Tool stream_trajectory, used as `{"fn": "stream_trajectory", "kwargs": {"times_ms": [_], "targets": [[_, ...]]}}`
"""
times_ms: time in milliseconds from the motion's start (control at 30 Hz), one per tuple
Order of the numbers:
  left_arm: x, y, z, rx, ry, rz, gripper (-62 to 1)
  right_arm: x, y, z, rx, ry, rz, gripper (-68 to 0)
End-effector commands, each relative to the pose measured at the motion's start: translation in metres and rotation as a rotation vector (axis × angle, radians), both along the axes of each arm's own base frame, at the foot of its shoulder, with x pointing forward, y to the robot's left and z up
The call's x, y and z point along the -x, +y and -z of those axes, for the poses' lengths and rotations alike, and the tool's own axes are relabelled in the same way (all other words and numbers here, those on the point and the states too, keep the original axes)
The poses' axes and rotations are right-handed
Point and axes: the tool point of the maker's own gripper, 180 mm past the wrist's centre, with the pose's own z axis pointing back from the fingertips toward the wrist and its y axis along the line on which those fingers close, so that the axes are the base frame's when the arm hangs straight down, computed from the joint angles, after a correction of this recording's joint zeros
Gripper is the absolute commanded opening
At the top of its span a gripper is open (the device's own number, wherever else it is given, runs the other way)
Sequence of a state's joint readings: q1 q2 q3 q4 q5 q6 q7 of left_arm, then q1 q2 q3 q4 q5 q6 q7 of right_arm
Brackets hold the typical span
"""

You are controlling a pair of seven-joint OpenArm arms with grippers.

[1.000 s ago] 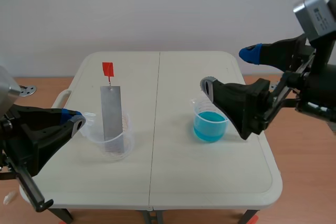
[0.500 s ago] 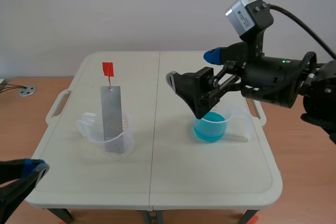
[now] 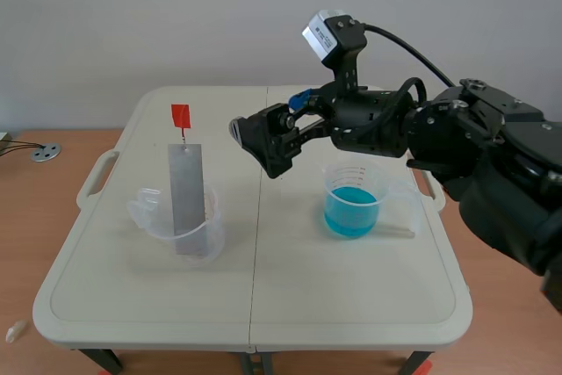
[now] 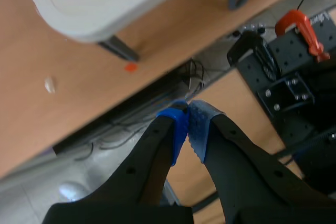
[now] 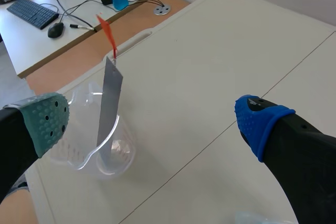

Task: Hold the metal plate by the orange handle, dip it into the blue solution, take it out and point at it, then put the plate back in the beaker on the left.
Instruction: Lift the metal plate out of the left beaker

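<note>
Two clear, spouted plastic beakers stand well apart on the matte white table (image 3: 290, 305). The left beaker (image 3: 176, 230) holds the metal plate (image 3: 188, 195), a flat grey rectangular strip leaning upright inside it. The small orange handle (image 3: 180, 115) sits on a thin wire above the plate's top edge. The right beaker (image 3: 354, 183) contains the blue solution (image 3: 351, 214). The right gripper (image 3: 269, 113) hovers above the table between the beakers, fingers spread wide, holding nothing. The left gripper (image 4: 188, 124) hangs off the table over the wooden floor, its dotted blue pads pressed together on nothing.
</note>
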State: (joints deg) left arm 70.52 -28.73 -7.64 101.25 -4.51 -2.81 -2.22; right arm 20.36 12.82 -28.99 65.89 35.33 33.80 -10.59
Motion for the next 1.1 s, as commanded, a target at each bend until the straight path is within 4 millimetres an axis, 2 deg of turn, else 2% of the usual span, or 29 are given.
{"fn": "stream_trajectory", "kwargs": {"times_ms": [0,200,700,900,1000,1067], "targets": [[-0.001,0.004,0.003,-0.006,-0.003,-0.008,-59.0,-0.009,0.011,-0.023,-0.035,-0.049,-0.020,-1.2],[0.019,0.020,0.021,-0.025,0.059,-0.039,-59.0,-0.019,0.039,-0.016,0.015,-0.026,-0.074,-1.2],[0.060,0.030,0.064,-0.021,0.210,-0.055,-59.1,-0.035,0.096,-0.003,0.098,0.001,-0.145,-1.3],[0.067,0.030,0.069,-0.021,0.230,-0.056,-59.1,-0.026,0.114,0.000,0.132,-0.021,-0.196,-8.7],[0.067,0.030,0.069,-0.022,0.230,-0.056,-59.1,-0.023,0.119,-0.001,0.137,-0.039,-0.212,-9.6],[0.067,0.030,0.069,-0.022,0.230,-0.056,-59.1,-0.022,0.121,0.000,0.151,-0.046,-0.222,-14.0]]}}
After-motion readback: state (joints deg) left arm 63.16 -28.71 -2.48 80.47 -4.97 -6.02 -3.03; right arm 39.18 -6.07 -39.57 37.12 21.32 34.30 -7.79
